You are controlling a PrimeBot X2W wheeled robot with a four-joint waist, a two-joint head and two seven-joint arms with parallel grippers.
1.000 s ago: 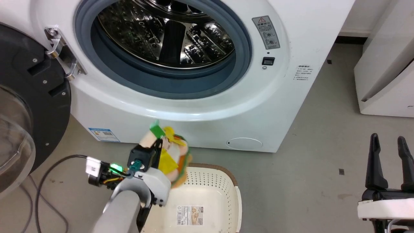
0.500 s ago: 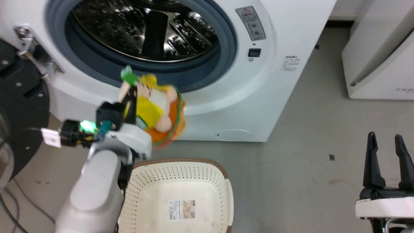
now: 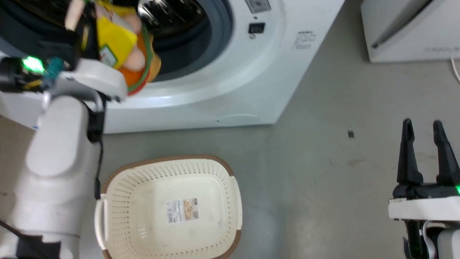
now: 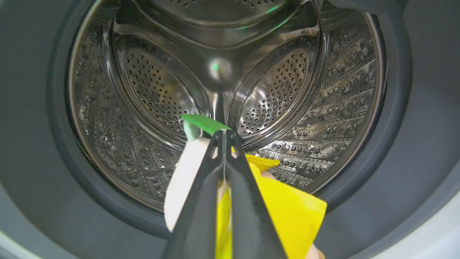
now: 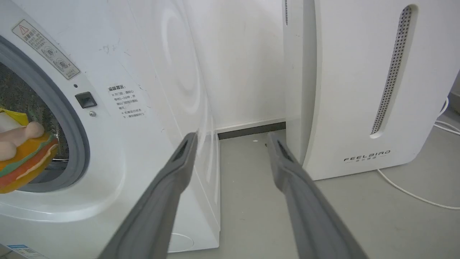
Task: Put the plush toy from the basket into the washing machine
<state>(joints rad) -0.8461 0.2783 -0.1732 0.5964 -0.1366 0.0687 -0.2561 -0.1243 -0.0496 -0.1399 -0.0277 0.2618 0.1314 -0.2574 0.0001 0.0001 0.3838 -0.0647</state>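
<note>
The plush toy (image 3: 124,46), yellow, orange and peach with a green edge, hangs in front of the washing machine's (image 3: 230,90) grey porthole at the head view's top left. My left gripper (image 4: 223,135) is shut on the plush toy (image 4: 287,208), its tips pointing into the shiny steel drum (image 4: 230,90). From the right wrist view the plush toy (image 5: 21,154) sits at the porthole's lower rim. The cream basket (image 3: 118,194) lies on the floor below, holding nothing but its paper label. My right gripper (image 3: 426,126) stands open at the lower right, well away.
A white FEELBIRD appliance (image 5: 363,90) stands right of the washing machine (image 5: 143,108), with a white cable (image 5: 413,190) on the floor beside it. Grey floor (image 3: 323,162) stretches between the basket and my right gripper.
My left arm has lifted the plush toy from just above the basket up to the porthole. The head camera has shifted, so the washer and the basket sit further left in view.
</note>
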